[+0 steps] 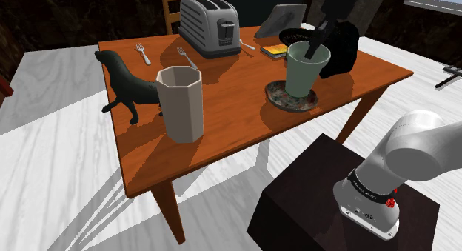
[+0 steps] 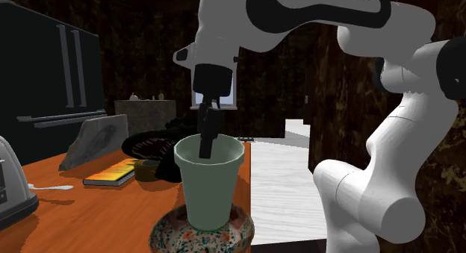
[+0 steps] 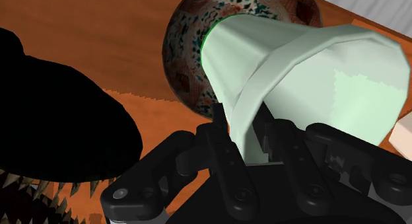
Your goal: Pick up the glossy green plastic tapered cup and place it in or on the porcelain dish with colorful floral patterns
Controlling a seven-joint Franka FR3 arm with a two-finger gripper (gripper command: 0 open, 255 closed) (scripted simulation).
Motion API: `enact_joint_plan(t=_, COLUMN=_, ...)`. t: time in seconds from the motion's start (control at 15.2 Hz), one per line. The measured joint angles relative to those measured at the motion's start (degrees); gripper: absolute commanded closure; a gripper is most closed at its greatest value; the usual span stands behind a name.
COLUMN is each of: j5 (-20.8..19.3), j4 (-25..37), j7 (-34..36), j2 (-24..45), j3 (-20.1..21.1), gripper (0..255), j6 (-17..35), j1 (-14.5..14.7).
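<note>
Writing: a large pale "11" is showing on the dark cabinet [image 2: 71, 65] at the second exterior view's left. Small lettering on the arm [image 2: 299, 13] is running off that view's top edge and is reading roughly "EMIKA". No label is showing on the cup.

- The gripper [image 1: 315, 41] is pinching the wall of the pale green cup [image 1: 306, 68] at its rim, 1 finger inside and 1 outside, jaws narrow.
- The cup is standing upright in the flowered dish [image 1: 292, 98].
- The dish is sitting near the edge of the table [image 1: 237, 101] that is facing the stand.
- A black object [image 1: 342, 49] is crowding the cup on the shoulder view's right, and a book [image 1: 275, 50] is lying just behind the cup.
- Bare tabletop is lying open between the dish and the white octagonal container [image 1: 180, 103].
- The toaster [image 1: 209, 24] is sitting at the far edge, and the seal figure [image 1: 126, 83] is standing at the left edge.
</note>
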Motion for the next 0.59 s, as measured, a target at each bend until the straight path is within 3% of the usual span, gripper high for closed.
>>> enact_joint_plan(t=0.33, j5=0.0, j4=-0.4, j7=0.0, j2=-0.1, j3=0.0, gripper=255, j6=0.3, j1=0.0)
enact_joint_plan(t=0.4, j5=0.0, j4=-0.4, j7=-0.1, j2=-0.1, j3=0.0, gripper=0, j6=0.3, j1=0.0)
enact_joint_plan(t=0.59, j5=0.0, j4=-0.4, j7=-0.1, j2=-0.1, j3=0.0, gripper=0, j6=0.3, j1=0.0)
